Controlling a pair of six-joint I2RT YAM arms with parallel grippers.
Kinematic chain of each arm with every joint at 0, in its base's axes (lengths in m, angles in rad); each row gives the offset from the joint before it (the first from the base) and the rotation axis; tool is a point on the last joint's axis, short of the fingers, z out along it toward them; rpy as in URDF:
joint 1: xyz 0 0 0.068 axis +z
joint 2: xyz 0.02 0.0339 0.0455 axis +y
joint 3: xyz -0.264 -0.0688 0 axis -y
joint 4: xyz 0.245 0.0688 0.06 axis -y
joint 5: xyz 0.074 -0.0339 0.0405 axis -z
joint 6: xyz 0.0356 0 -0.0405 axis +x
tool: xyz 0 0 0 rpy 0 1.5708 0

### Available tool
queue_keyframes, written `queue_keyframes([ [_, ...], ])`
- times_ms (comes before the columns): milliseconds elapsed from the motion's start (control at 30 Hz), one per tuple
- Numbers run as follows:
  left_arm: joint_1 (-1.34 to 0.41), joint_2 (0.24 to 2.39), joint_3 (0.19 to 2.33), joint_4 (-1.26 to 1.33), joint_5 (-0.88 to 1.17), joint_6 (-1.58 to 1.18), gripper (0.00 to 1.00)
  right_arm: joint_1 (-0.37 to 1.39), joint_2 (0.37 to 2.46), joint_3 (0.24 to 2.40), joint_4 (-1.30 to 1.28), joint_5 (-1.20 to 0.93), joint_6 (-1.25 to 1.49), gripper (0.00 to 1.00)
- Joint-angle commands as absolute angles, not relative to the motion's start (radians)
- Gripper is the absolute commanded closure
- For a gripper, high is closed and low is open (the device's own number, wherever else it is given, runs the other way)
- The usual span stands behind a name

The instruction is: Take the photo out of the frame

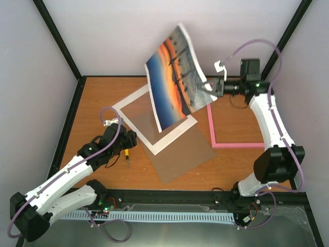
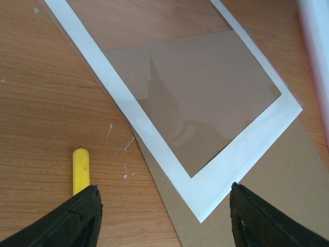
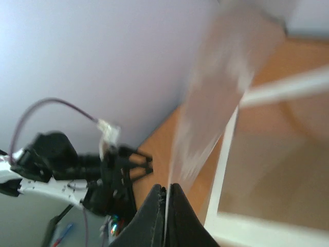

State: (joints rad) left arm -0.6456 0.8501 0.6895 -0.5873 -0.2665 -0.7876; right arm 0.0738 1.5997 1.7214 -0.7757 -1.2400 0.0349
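The glossy sunset photo [image 1: 172, 77] hangs tilted above the white card mat [image 1: 174, 135], pinched at one edge between the closed fingers of the right gripper [image 1: 206, 89]. So thin and bowed a sheet could slip or crease there (the wrist view is blurred, so I can't judge how deep the grip goes). The thin pink frame [image 1: 234, 145] lies flat to the right of the mat, with a matte brown board [image 1: 185, 154] beneath the mat. The left gripper [image 2: 163, 211] hovers by the mat's corner, its jaws spread and empty.
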Motion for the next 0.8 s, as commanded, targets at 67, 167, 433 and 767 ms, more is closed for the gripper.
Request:
queue_keyframes([
  [67,-0.638,0.882,0.731,-0.593,-0.278,-0.785,0.32,0.079,1.462,1.096,-0.201,-1.152,0.354,0.97],
  [167,-0.637,0.902,0.735,-0.585,-0.266,-0.779,0.32,0.080,1.504,0.910,-0.115,-1.141,0.408,0.97],
  [433,-0.636,0.913,0.715,-0.572,-0.245,-0.794,0.32,0.072,1.591,0.775,-0.018,-1.064,0.467,0.97],
  [767,-0.636,0.929,0.695,-0.547,-0.235,-0.794,0.32,0.084,1.614,0.710,-0.046,-0.999,0.504,0.97],
])
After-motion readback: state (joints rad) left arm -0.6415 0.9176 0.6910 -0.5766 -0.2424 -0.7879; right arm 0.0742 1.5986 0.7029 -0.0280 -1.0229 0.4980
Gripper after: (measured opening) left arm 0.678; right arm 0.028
